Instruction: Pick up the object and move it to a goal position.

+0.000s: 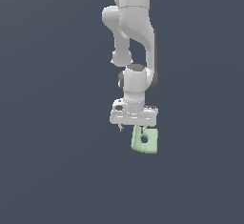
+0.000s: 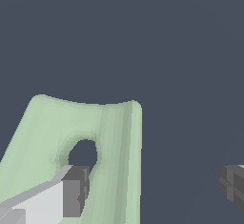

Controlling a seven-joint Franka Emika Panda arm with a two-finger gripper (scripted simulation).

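The object, a pale green squarish block (image 1: 144, 140) with rounded corners and a small round hole, sits just under the white gripper (image 1: 132, 128) in the exterior view and looks tilted. In the wrist view the block (image 2: 109, 142) fills the area around one finger (image 2: 74, 192), whose grey pad lies in front of the block just beside the hole. The other finger (image 2: 233, 185) stands far off from the block with bare ground between them. The gripper (image 2: 152, 189) is open; the jaws are wide apart and do not pinch the block.
The white arm (image 1: 136, 37) comes down from the top of the exterior view. All around is plain dark grey-blue ground (image 1: 57, 170). No goal marker shows in either view.
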